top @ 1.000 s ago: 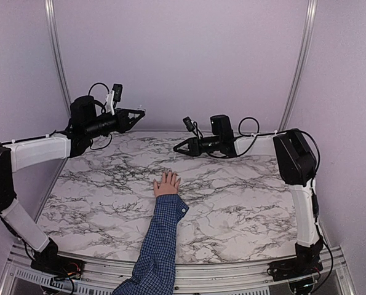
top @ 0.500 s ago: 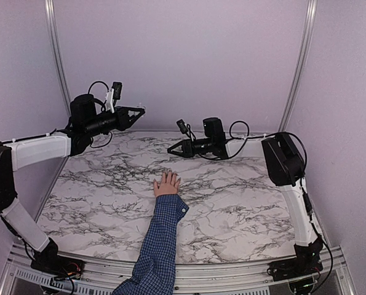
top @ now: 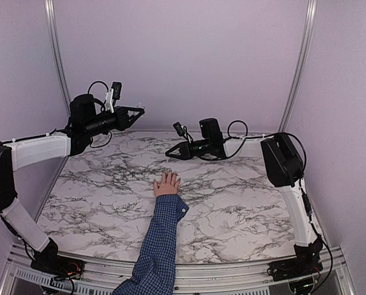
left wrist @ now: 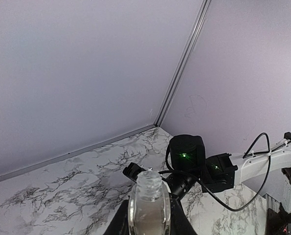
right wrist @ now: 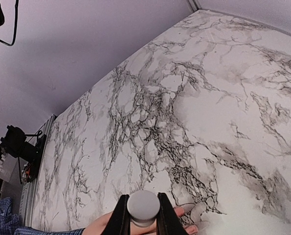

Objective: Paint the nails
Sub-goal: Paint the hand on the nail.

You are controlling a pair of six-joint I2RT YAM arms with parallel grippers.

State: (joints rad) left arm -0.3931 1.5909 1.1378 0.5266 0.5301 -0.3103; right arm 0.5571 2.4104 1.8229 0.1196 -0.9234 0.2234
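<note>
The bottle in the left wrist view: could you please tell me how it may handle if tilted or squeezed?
The bottle looks like clear glass, so probably stiff and rather slippery between the fingers. Its neck appears uncapped, so tilting could spill any contents. It would likely break if dropped.

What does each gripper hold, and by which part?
Left gripper: a clear open bottle, held by its body. Right gripper: a small grey round cap, held by its sides.
</note>
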